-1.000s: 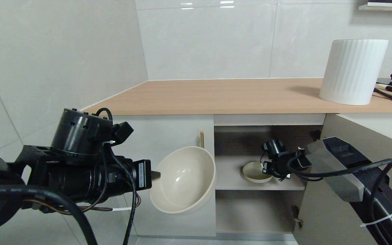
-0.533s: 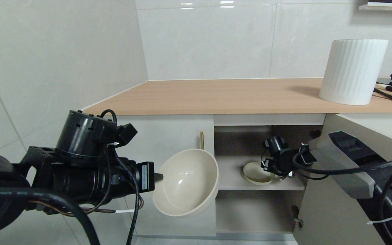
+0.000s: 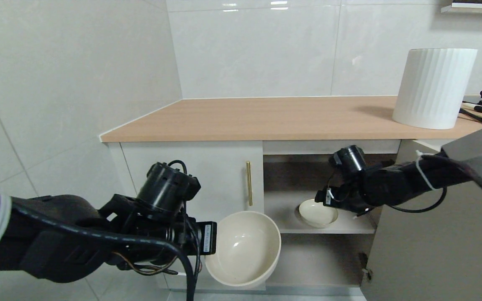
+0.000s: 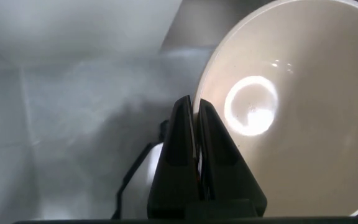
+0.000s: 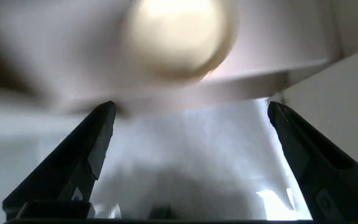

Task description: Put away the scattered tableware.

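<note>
1. The left end effector is clamped on the rim of a large, glossy cream bowl, held low at the near left.
2. The right end effector, fingers apart, is just beside a small cream bowl on the cabinet shelf.
3. There are two bowls.
4. Compared with a second ago, the large bowl is lower and farther right.

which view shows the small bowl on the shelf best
Head view: the small bowl sits whole on the cabinet shelf, its spot clear. The right wrist view has it beyond the open jaws of the right gripper, cropped at the edge. The left wrist view faces the big bowl.
</note>
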You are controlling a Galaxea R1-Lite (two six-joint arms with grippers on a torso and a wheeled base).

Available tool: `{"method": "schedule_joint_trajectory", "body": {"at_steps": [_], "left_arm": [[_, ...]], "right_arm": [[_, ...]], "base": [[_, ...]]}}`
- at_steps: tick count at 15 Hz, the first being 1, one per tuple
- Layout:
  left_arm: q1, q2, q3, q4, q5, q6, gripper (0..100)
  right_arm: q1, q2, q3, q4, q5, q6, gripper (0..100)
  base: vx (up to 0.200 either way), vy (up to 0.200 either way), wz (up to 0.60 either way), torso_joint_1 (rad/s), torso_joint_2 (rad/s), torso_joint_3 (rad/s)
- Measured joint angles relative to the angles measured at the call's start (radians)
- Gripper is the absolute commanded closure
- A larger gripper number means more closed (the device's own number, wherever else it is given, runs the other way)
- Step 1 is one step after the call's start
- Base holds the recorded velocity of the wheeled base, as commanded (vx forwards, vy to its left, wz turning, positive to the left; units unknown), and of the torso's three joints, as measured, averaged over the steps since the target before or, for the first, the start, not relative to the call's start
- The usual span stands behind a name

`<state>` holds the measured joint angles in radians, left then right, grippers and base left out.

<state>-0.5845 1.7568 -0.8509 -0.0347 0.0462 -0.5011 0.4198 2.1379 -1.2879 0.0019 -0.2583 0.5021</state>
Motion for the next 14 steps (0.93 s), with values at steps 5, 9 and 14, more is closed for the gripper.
{"method": "schedule_joint_trajectory", "body": {"at_steps": [5, 9, 14], "left_arm": [[-0.059, 0.117, -0.002, -0.001, 0.083, 0.001, 100], [-0.076, 0.133, 0.000, -0.002, 0.086, 0.000, 100], [-0.085, 0.114, 0.003, -0.001, 0.084, -0.001, 100]], "right_arm": [[0.236, -0.309, 0.135, 0.200, 0.048, -0.029, 0], [0.353, -0.380, 0.149, 0.279, 0.124, -0.029, 0], [0.387, -0.277, 0.136, 0.259, 0.117, -0.021, 0]], "base": [[0.000, 0.000, 0.00, 0.000, 0.00, 0.000], [0.000, 0.000, 0.00, 0.000, 0.00, 0.000], [0.000, 0.000, 0.00, 0.000, 0.00, 0.000]]}}
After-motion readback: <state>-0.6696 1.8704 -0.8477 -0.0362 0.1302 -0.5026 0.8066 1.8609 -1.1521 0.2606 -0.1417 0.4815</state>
